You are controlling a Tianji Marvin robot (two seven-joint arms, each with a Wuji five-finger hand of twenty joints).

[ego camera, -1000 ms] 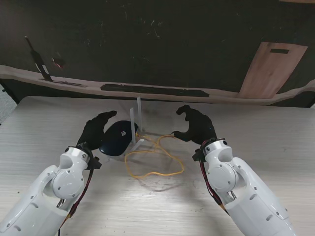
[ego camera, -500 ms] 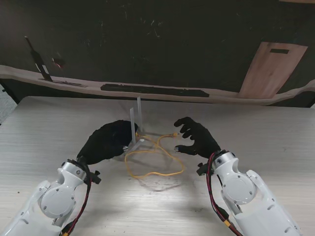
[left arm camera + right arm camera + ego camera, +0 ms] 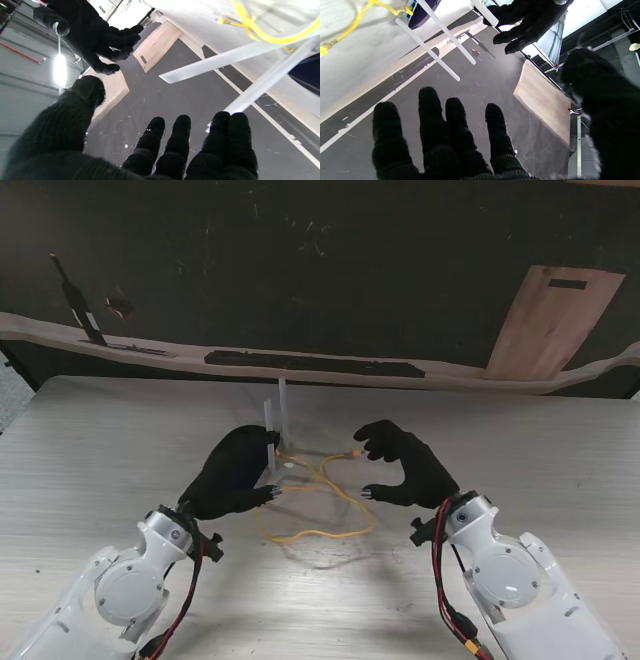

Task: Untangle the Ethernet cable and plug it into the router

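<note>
the pale wood bench carries everything. the left hand rests over the dark router, fingers spread, gripping nothing. the right hand hovers with fingers apart beside the yellow cable, looped loosely between both hands.

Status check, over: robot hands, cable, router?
Left robot hand open, over router. Right robot hand open, holding nothing. Yellow cable looped on table; one plug at router, other loose. Antennas upright beside it.

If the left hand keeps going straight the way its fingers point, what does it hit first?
Probably the router's white antennas: the left hand points at them, fingers just short of one. Depth is unclear.
</note>
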